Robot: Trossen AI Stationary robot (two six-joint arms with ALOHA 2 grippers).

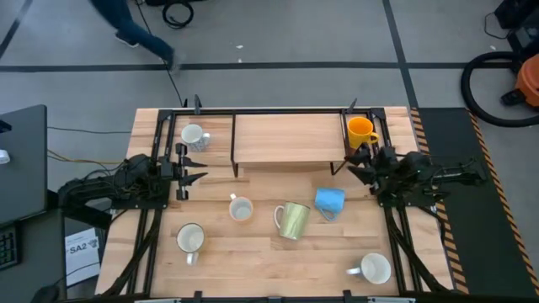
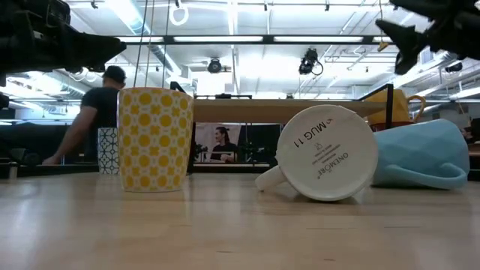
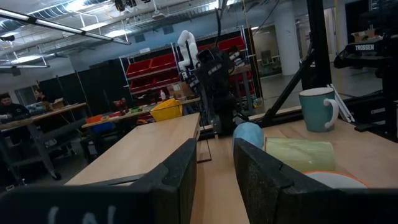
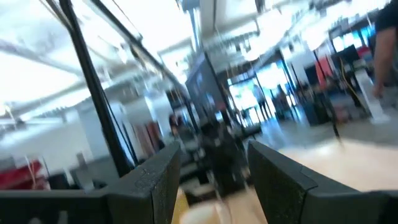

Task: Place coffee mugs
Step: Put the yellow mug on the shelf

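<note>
Several mugs stand or lie on the wooden table. A patterned white mug (image 1: pixel 193 135) stands far left and an orange one (image 1: pixel 362 129) far right, beside the raised shelf (image 1: pixel 290 137). A yellow-patterned white mug (image 1: pixel 241 208), a pale yellow-green mug (image 1: pixel 293 220) on its side (image 3: pixel 298 154) with its base toward the near edge (image 2: pixel 326 154), and a light blue mug (image 1: pixel 330 202) lying on its side (image 2: pixel 420 154) sit mid-table. Two more are near the front (image 1: pixel 189 239) (image 1: pixel 373 269). My left gripper (image 1: pixel 200 174) (image 3: pixel 214 152) and right gripper (image 1: pixel 347 166) (image 4: pixel 211 149) hover open at the shelf's two ends, holding nothing.
The shelf spans the table's far middle on black legs. A black frame rail (image 1: pixel 278 110) runs along the far edge. A yellow-patterned mug (image 2: pixel 155 139) stands upright mid-table. Bare wood lies between the front mugs (image 1: pixel 278 265). A person (image 2: pixel 94 120) works beyond the table.
</note>
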